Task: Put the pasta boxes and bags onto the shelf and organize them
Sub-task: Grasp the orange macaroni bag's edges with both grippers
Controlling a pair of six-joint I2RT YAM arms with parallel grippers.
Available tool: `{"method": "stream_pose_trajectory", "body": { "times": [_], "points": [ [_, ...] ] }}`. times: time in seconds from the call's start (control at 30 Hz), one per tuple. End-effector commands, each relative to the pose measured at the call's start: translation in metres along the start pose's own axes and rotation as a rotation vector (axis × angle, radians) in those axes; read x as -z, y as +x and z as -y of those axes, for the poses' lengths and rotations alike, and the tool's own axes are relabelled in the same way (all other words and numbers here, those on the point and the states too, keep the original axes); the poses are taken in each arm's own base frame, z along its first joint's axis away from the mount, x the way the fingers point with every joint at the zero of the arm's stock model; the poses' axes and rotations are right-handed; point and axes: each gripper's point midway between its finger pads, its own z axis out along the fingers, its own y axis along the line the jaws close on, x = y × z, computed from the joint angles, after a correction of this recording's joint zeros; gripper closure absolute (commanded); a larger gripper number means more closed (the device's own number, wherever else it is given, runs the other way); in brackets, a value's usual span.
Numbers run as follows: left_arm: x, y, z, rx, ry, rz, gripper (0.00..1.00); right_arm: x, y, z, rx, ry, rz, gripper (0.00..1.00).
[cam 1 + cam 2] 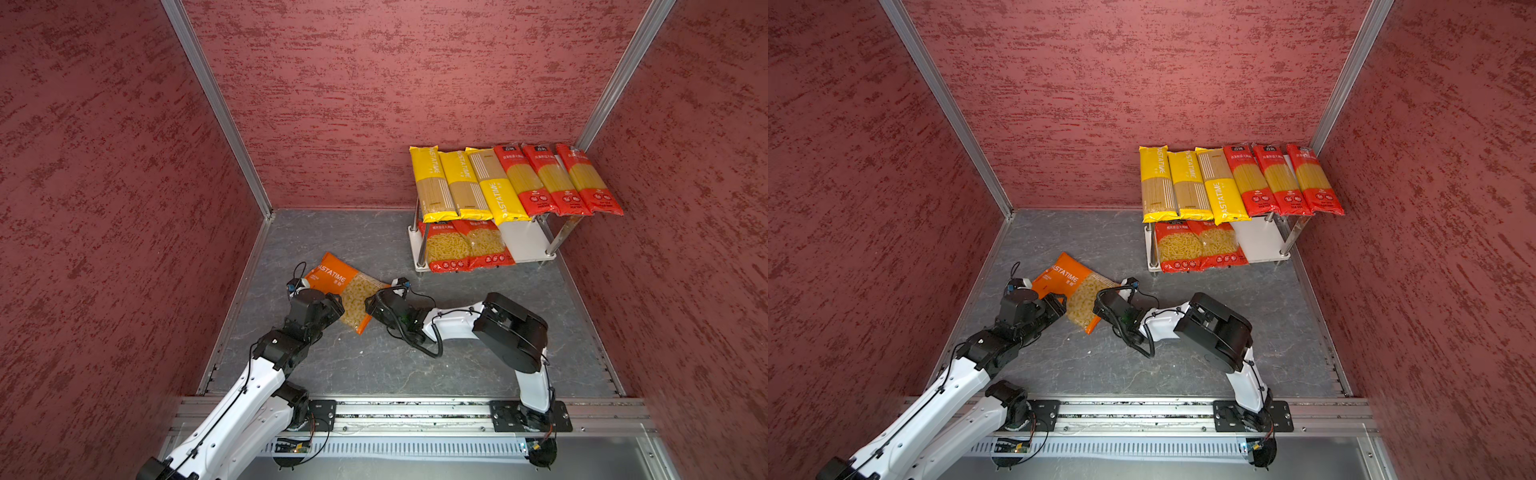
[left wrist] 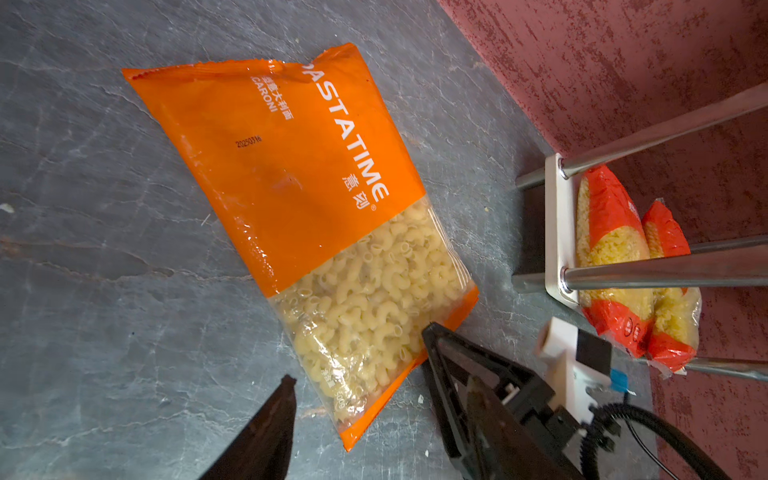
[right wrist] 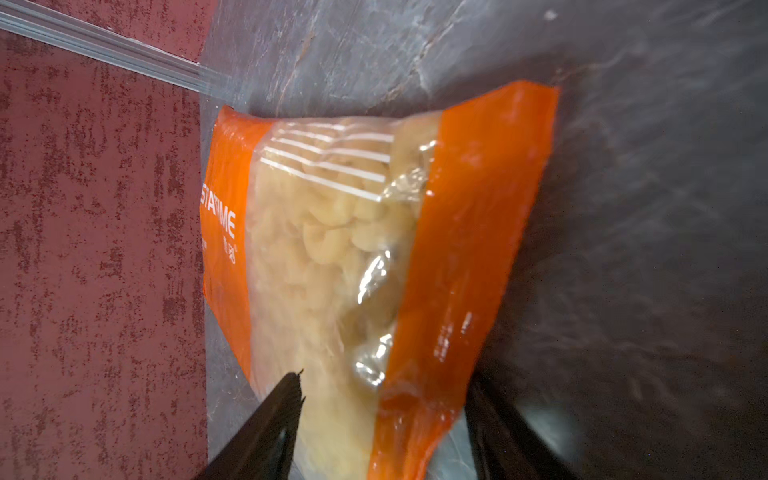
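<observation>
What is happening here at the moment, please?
Both arms are working on the orange macaroni bag lying on the table. The left gripper is open at its clear end; the right gripper straddles it, grip unclear. The shelf already holds six spaghetti packs above and two red bags below.

light: bright, even, soft shadows | glare: hot spots on orange bag point(image 3: 365, 266) plastic | blur: right wrist view pretty smeary, others sharp | edges: top views fisheye-ish

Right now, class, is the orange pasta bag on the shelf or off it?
Off. The orange pasta bag lies on the grey floor, apart from the shelf, whose lower board is partly bare.
</observation>
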Motion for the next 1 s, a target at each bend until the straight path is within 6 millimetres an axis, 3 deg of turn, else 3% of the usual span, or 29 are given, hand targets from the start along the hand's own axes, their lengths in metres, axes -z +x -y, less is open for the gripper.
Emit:
{"method": "stream_pose_trajectory", "body": {
  "times": [0.0, 0.03, 0.17, 0.33, 0.63, 0.87, 0.97],
  "points": [
    [0.005, 0.002, 0.004, -0.017, 0.014, 0.002, 0.35, -0.015, 0.003, -0.006, -0.081, -0.024, -0.013, 0.38],
    [0.007, 0.002, 0.007, -0.022, 0.022, -0.001, 0.35, -0.017, 0.003, -0.007, -0.087, -0.031, -0.009, 0.42],
    [0.012, 0.005, 0.013, -0.032, 0.038, -0.012, 0.35, -0.017, -0.001, -0.012, -0.097, -0.05, 0.017, 0.76],
    [0.019, 0.01, 0.021, -0.081, 0.052, -0.023, 0.35, 0.003, 0.0, -0.009, -0.101, -0.052, 0.018, 1.0],
    [0.03, 0.008, 0.026, -0.193, 0.049, 0.02, 0.35, 0.057, 0.037, 0.023, -0.151, -0.005, -0.039, 1.0],
    [0.029, 0.02, 0.027, -0.222, 0.075, -0.01, 0.31, 0.088, 0.046, 0.052, -0.169, 0.099, -0.049, 0.93],
    [0.029, 0.026, 0.023, -0.227, 0.065, -0.031, 0.26, 0.103, 0.051, 0.05, -0.118, 0.144, -0.063, 0.89]
  ]
}}
